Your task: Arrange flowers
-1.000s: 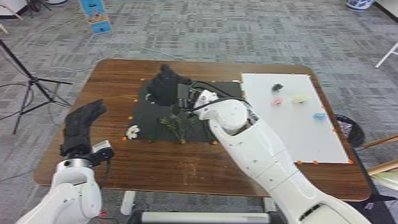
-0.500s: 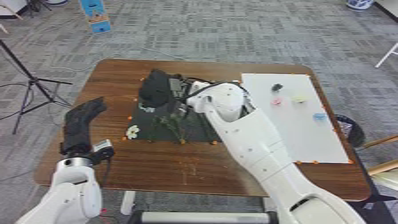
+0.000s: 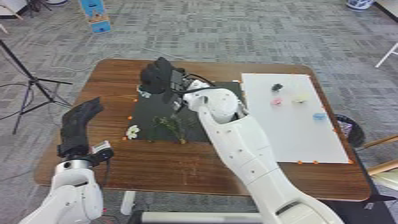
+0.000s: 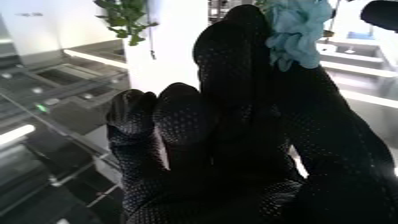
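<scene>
The partly curled right hand (image 3: 158, 80) pinches a blue flower (image 4: 298, 31) near its petals, likely for steadier placing (the left hand (image 3: 78, 120) is open, empty).

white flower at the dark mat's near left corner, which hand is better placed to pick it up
Left, I think: the left hand is nearer the white flower, while the right hand is farther off and seems to pinch a light-blue flower.

the robot has glossy white arms with small dark screws and black textured fabric gloves.
</scene>
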